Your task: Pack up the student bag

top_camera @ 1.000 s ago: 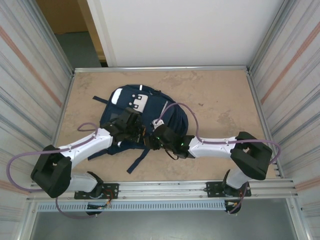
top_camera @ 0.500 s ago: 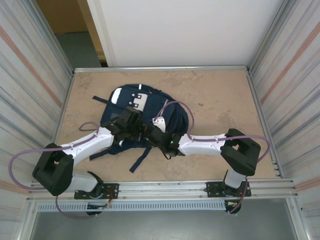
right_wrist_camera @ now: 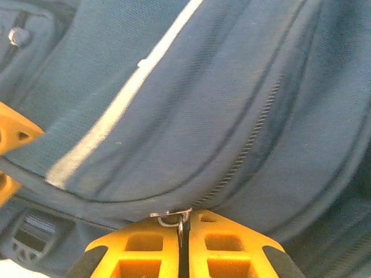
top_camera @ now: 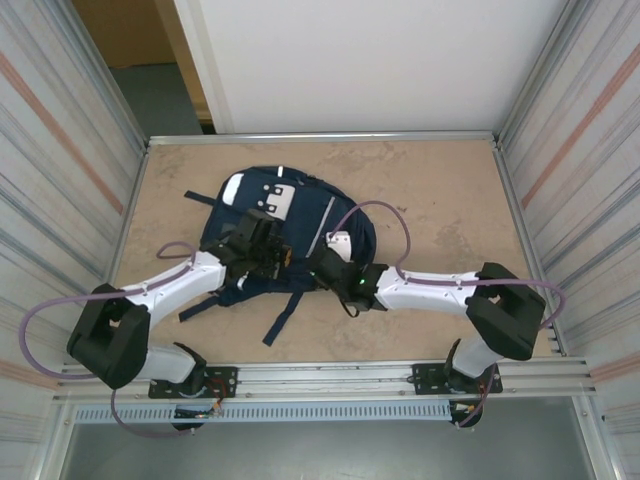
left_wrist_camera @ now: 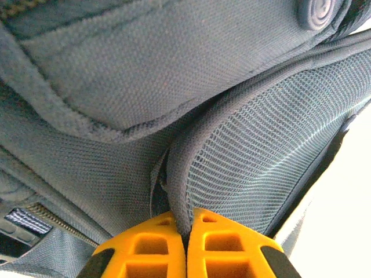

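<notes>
Student bag [top_camera: 290, 215]: lies flat on the counter [top_camera: 450, 200], left of centre and toward the far side; white patch end points away from the arm bases, both wrists are over its near half.
Zipper pull [right_wrist_camera: 174, 217]: small metal tab at the end of the zipper [right_wrist_camera: 249, 150], which curves across the navy panel below the white stripe [right_wrist_camera: 116, 121].
Right fingers [right_wrist_camera: 145, 249]: closed on the zipper pull, which sits just at the tips.
Left fingers [left_wrist_camera: 145, 249]: closed, pinching the bound edge of the grey mesh panel [left_wrist_camera: 249, 168].
Risk 1: pull slips out. Cause: thin tab, held by the tips alone; a tug off the zipper line would twist it free.
Risk 2: slider jams. Cause: the fabric looks slack and folded along the curve, so it may catch.
Risk 3: whole bag drags instead of unzipping. Cause: the left hold is on soft mesh, which may stretch or pull free.
Risk 4: snag. Cause: purple cable [top_camera: 375, 215] loops over the bag; loose strap [top_camera: 280, 320] trails near the wrists.
Risk 5: wrists knock together. Cause: they work very near each other.
</notes>
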`<state>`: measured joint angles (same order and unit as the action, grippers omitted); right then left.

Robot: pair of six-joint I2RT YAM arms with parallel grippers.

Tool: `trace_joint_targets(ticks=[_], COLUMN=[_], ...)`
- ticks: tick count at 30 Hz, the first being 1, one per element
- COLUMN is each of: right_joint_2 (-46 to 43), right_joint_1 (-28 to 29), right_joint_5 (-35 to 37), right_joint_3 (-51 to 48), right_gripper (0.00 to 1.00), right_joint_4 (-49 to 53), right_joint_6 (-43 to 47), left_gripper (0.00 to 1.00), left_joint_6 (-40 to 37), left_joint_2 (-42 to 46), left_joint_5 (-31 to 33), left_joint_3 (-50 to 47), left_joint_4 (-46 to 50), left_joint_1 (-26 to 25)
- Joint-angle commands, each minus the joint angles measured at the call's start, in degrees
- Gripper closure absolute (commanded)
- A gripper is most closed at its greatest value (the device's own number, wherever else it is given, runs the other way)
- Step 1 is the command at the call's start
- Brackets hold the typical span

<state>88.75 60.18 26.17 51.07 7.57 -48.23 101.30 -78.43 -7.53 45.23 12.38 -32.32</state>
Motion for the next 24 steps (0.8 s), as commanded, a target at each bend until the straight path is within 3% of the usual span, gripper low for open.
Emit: trace_joint_targets(ticks=[1,4,7,12,14,17,20,24], right_joint_2=[-3.0,-4.9,-5.9,-2.8,-0.4,3.5,8.2,11.8], right_joint_1=[-5.1,-10.9,-16.3,-15.3,-12.8,-9.3,-8.2,-7.8], right_joint_5=[0.5,-6.7,-17.9,-34.3,-36.6,-36.5,-36.7,-36.2], right_joint_3=[-2.4,-5.1,-5.7,-3.3,-1.1,1.2,5.3,8.5], right_gripper=[1.00,1.00,1.00,1.00,1.00,1.00,1.00,1.00], right_joint_4=[9.7,8.0,5.2,-0.4,-1.6,-6.5,-9.9,-14.2], right_joint_6=[4.6,8.6,15.2,27.8,28.5,27.2,24.3,22.1], left_gripper=[1.00,1.00,1.00,1.00,1.00,1.00,0.84,0.67], left_joint_6=[-6.7,-12.8,-20.9,-37.3,-43.1,-51.1,-53.1,-50.0], left_joint_2=[-0.3,-1.1,-4.2,-14.3,-18.8,-24.8,-27.7,-23.5], left_joint_5=[1.7,0.7,-4.6,-13.2,-17.7,-19.6,-20.6,-18.0], left_joint_3=[0.7,1.9,4.5,12.8,17.7,26.8,32.3,27.8], left_joint_4=[4.2,4.4,5.5,7.7,8.8,13.4,17.7,17.1], left_joint_1=[3.9,6.6,10.5,17.5,19.5,20.9,22.2,23.7])
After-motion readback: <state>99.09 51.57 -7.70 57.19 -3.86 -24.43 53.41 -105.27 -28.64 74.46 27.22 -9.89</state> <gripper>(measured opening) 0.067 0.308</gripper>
